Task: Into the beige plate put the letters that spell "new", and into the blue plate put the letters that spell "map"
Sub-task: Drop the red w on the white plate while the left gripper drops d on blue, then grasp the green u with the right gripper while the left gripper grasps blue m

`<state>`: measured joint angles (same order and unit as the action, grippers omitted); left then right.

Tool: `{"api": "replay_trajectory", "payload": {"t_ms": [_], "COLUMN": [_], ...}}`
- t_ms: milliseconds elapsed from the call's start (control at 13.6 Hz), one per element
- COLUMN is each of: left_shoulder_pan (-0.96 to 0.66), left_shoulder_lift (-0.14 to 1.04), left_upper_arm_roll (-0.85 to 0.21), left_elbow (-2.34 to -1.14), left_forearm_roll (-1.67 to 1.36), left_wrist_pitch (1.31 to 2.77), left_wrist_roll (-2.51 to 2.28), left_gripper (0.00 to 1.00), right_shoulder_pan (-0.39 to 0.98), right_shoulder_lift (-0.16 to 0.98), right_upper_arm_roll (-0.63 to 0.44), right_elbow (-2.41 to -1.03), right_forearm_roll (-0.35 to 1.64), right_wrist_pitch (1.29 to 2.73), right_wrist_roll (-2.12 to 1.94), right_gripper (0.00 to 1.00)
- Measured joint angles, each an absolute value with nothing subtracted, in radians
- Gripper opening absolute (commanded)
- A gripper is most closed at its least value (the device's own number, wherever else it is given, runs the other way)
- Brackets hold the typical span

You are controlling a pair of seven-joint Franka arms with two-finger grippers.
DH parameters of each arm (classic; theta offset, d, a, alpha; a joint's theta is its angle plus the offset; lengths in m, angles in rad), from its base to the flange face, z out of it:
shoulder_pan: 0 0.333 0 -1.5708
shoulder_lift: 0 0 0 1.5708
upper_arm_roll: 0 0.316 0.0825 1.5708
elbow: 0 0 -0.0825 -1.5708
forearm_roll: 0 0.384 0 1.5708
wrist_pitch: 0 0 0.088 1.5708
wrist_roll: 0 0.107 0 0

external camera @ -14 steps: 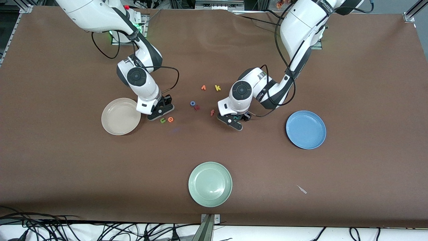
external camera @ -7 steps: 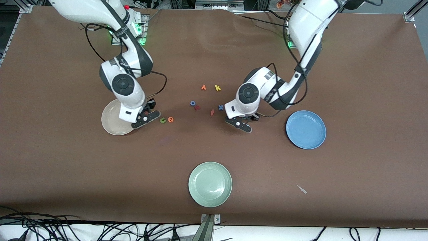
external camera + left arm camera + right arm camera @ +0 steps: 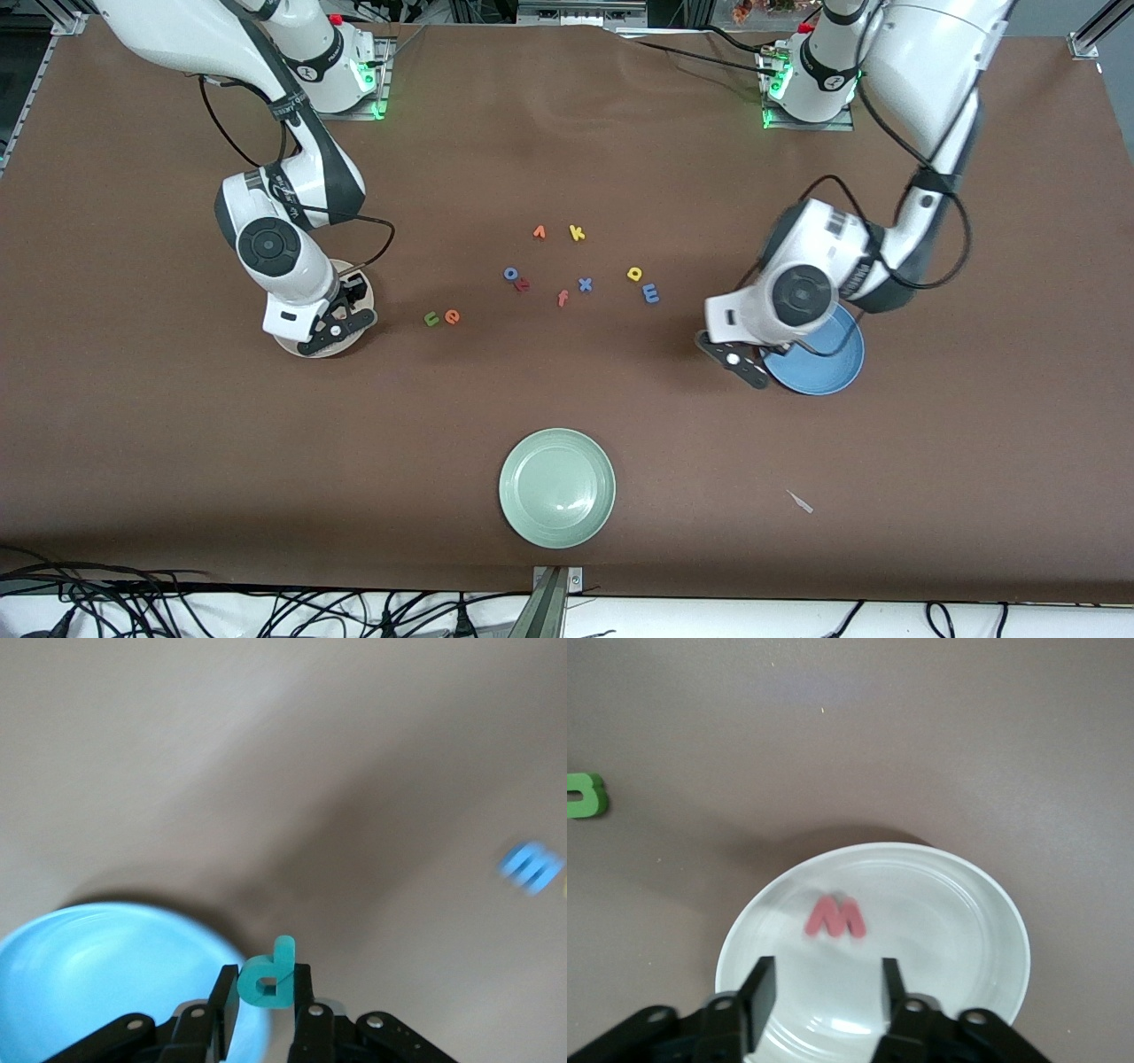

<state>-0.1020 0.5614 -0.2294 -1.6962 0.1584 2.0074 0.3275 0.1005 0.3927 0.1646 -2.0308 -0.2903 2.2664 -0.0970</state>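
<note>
One letter is down in the beige plate (image 3: 873, 930), and a second is on its way to the blue plate (image 3: 819, 354).

The right tool (image 3: 824, 992) hangs open over the beige plate, the pink w (image 3: 834, 918) lying in it. The left tool (image 3: 266, 1005) grips the teal p (image 3: 268, 974) at the blue plate's edge. The green n (image 3: 431, 319) and orange e (image 3: 452, 316) lie on the bench (image 3: 177, 461) beside the beige plate; the yellow a (image 3: 634, 273) and blue m (image 3: 651, 293) wait near the blue plate.

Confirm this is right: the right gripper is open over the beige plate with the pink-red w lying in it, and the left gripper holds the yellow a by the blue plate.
Not quite. The left gripper holds the teal p, as the left wrist view shows. The rest stands.
</note>
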Motion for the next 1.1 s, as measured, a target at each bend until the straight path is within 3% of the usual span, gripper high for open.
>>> {"api": "replay_trajectory", "payload": {"t_ms": [221, 516, 589, 663, 737, 1105], "left_shoulder_pan": [0.018, 0.050, 0.057, 0.065, 0.071, 0.074], "left_shoulder_lift": [0.568, 0.608, 0.619, 0.628, 0.634, 0.631], "left_upper_arm_roll": [-0.228, -0.229, -0.229, -0.229, -0.229, -0.241], "left_elbow": [-1.702, -1.714, -1.715, -1.715, -1.715, -1.706], "left_forearm_roll": [0.158, 0.158, 0.158, 0.158, 0.158, 0.158], "left_wrist_pitch": [2.006, 2.026, 2.031, 2.038, 2.041, 2.043], "left_wrist_roll": [0.518, 0.562, 0.562, 0.565, 0.571, 0.574], "left_gripper": [0.07, 0.12, 0.24, 0.89, 1.00, 1.00], "right_shoulder_pan": [0.103, 0.113, 0.119, 0.124, 0.129, 0.198], "right_shoulder_lift": [0.389, 0.388, 0.392, 0.400, 0.410, 0.496], "right_upper_arm_roll": [0.172, 0.252, 0.267, 0.276, 0.281, 0.289], "right_elbow": [-2.030, -2.009, -2.000, -1.991, -1.985, -1.982], "right_forearm_roll": [-0.289, -0.289, -0.289, -0.289, -0.289, -0.289], "right_wrist_pitch": [2.268, 2.272, 2.272, 2.273, 2.278, 2.411], "right_wrist_roll": [-0.086, 0.060, 0.094, 0.122, 0.142, 0.220], "right_gripper": [0.86, 0.86, 0.86, 0.86, 0.86, 0.86]}}
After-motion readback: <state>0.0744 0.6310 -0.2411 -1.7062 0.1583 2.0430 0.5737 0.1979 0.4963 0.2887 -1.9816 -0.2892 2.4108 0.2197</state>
